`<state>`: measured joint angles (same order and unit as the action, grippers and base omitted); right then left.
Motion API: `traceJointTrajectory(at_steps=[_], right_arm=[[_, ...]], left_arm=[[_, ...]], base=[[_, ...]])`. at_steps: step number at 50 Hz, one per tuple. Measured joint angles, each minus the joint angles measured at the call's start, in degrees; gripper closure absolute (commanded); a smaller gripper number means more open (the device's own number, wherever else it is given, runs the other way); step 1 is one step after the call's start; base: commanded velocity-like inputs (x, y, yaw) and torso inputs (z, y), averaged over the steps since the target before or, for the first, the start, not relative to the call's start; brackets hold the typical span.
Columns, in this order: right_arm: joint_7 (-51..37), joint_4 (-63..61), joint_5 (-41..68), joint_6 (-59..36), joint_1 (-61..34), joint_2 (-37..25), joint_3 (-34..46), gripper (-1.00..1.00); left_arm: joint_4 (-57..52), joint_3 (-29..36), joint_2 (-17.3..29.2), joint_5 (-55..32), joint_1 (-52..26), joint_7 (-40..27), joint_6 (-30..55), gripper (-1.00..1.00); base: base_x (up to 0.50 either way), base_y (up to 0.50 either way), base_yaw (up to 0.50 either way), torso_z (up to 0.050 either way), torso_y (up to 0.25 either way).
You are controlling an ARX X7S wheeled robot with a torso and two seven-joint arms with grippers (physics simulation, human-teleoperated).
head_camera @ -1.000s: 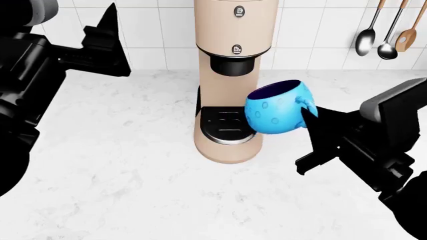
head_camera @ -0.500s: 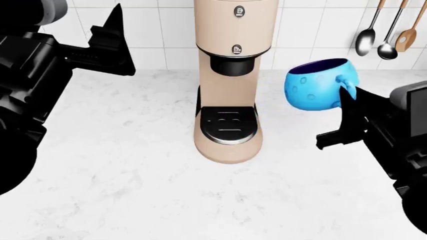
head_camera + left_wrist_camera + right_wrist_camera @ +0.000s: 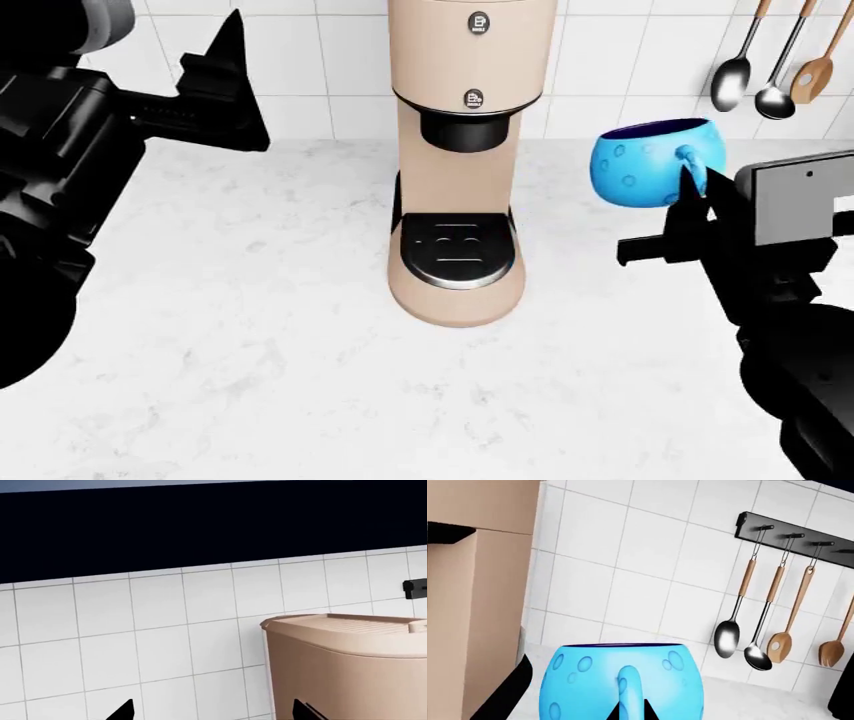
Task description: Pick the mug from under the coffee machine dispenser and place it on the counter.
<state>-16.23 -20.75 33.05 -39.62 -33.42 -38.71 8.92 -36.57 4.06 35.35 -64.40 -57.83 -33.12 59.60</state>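
Note:
The blue dotted mug (image 3: pixel 654 160) hangs upright in the air to the right of the beige coffee machine (image 3: pixel 461 190), clear of its black nozzle (image 3: pixel 467 128) and its bare round drip tray (image 3: pixel 458 252). My right gripper (image 3: pixel 691 200) is shut on the mug by its handle side. In the right wrist view the mug (image 3: pixel 594 680) fills the lower middle, with its handle (image 3: pixel 627 685) between my black fingertips (image 3: pixel 639 712). My left gripper (image 3: pixel 220 90) is open and empty, raised at the far left. The white marble counter (image 3: pixel 267 350) lies below.
Spoons and wooden utensils (image 3: pixel 774 60) hang from a black rail (image 3: pixel 794 530) on the tiled wall at the back right. The left wrist view shows the machine's top (image 3: pixel 347 630), white wall tiles and a dark cabinet above.
My right gripper has carried the mug from beside the drip tray up and out to the right of the machine. The left arm has barely moved.

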Motion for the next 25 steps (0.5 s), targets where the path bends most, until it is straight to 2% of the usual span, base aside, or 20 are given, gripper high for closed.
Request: traceJointTrajectory(at_steps=[25], right_arm=[[2.6,14.8,-6.4,11.1,0.3,6.2,5.5,1.0]], left_arm=[[0.7,1.5,-0.2,0.9,-0.1,0.3,-0.6,-1.0]], base=[[0.0,0.0,0.0,0.0,0.0]])
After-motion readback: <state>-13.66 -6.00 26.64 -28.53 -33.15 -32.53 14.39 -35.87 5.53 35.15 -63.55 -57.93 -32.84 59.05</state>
